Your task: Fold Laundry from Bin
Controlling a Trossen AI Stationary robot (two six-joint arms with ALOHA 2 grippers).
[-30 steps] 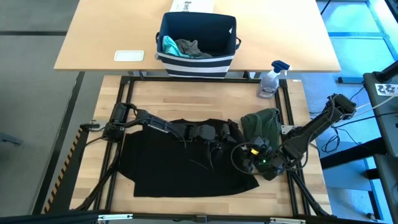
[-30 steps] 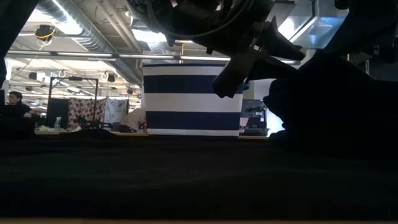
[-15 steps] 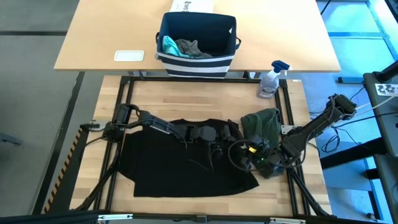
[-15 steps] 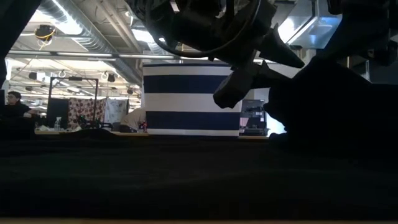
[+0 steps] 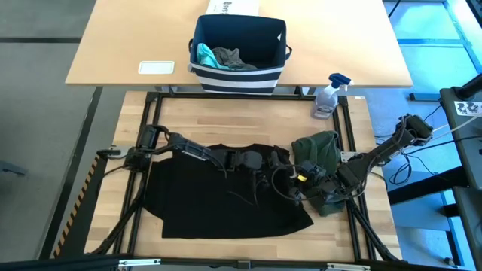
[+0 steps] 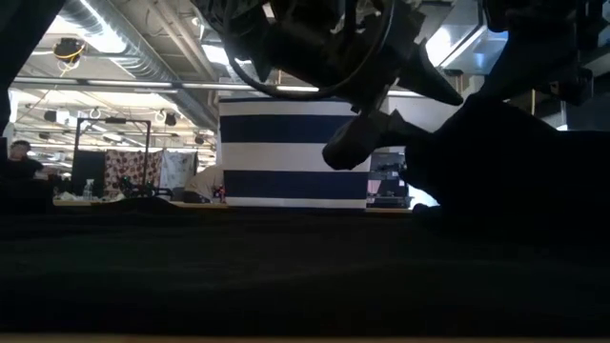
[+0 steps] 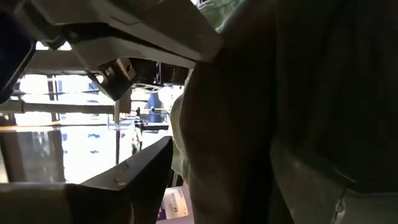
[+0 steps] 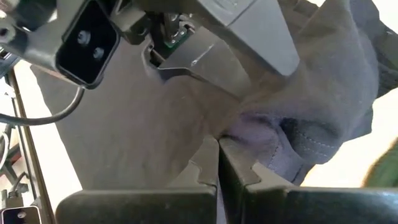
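black T-shirt point(image 5: 226, 197): lies spread flat on the near half of the wooden surface point(image 5: 248, 124), soft matte knit, roughly rectangular, its far right edge rumpled where both hands meet.
olive-green piece point(image 5: 318, 150): a bunched lump just beside the shirt's right edge, thicker cloth with folds, not yet laid out.
bin point(image 5: 239, 53): navy fabric basket with white stripes at the base, standing well apart on the far surface, a teal piece point(image 5: 204, 53) and a grey garment point(image 5: 233, 58) crumpled inside.
right hand point(image 5: 300, 190): fingers pressed together; in its wrist view the tips sit against a fold of the dark cloth, and whether any cloth is pinched I cannot tell.
left hand point(image 5: 265, 167): over the shirt's far right edge, close to the right hand; its wrist view shows cloth up close on one side, and its fingers are part open.
risk, snag: the two hands are crowded at one corner, so they may bump or drag the same fold.
risk, drag: limp knit may bunch or slide across the smooth wood instead of folding cleanly.
risk, mix-up: the olive-green piece touches the shirt's edge and could be swept along.
spray bottle point(image 5: 329, 95): hard clear plastic with a blue trigger, at the far right, clear of the cloth.
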